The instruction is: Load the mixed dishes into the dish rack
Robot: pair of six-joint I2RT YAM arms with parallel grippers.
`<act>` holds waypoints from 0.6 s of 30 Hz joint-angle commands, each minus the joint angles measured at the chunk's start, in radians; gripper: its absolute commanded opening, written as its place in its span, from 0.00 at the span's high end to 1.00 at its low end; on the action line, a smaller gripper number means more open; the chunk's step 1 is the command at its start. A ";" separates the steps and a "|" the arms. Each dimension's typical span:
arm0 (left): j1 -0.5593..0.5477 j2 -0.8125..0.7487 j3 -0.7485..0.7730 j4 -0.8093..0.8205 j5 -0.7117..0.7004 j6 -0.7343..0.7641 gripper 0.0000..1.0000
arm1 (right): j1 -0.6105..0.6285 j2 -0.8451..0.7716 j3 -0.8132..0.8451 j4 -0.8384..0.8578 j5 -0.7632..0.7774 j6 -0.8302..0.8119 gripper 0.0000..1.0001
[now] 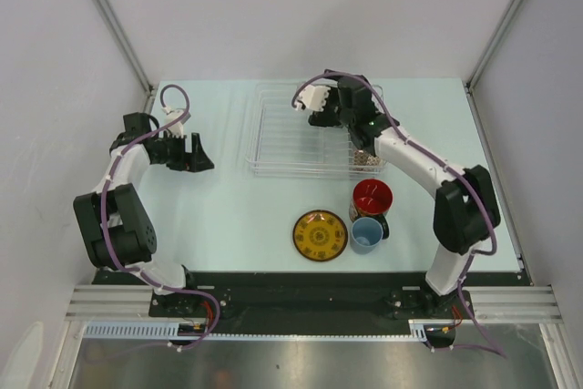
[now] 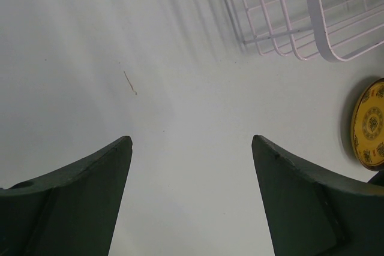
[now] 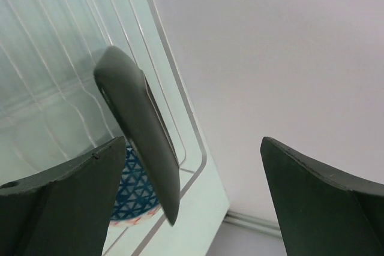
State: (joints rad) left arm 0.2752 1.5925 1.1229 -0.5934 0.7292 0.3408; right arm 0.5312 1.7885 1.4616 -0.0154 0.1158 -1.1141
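The dish rack [image 1: 291, 148] stands at the middle back of the table. My right gripper [image 1: 319, 118] hangs over its far side, open. In the right wrist view the black square plate [image 3: 141, 133] stands on edge between the rack's ribs [image 3: 180, 118], close beside my left finger [image 3: 72, 196] of the right gripper [image 3: 192, 148]; nothing is clamped. Behind it lies the blue mosaic bowl [image 3: 135, 193]. A patterned bowl [image 1: 367, 161] sits in the rack's near right corner. On the table lie the yellow plate [image 1: 320, 235], the red-inside cup [image 1: 372, 196] and the light blue cup [image 1: 366, 234]. My left gripper [image 1: 196, 154] is open and empty.
In the left wrist view my left gripper [image 2: 192, 142] hovers over bare table, with the rack's corner [image 2: 300, 22] ahead and the yellow plate [image 2: 369, 124] at the right edge. White walls enclose the table on three sides.
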 commanded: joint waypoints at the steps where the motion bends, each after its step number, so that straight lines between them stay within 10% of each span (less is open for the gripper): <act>1: 0.007 -0.040 0.043 -0.016 0.032 0.015 0.14 | 0.049 -0.182 0.031 -0.151 0.073 0.248 0.00; 10: 0.007 -0.065 0.084 -0.051 0.029 0.026 0.14 | 0.116 -0.379 0.005 -0.354 0.124 0.777 0.00; 18: -0.135 -0.130 0.161 -0.203 -0.056 0.205 0.14 | 0.131 -0.475 -0.189 -0.518 -0.336 1.224 0.04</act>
State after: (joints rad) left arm 0.2493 1.5558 1.2243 -0.7082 0.7071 0.4088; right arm 0.6479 1.3499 1.4010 -0.4248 -0.0235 -0.1387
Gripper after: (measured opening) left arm 0.863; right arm 0.995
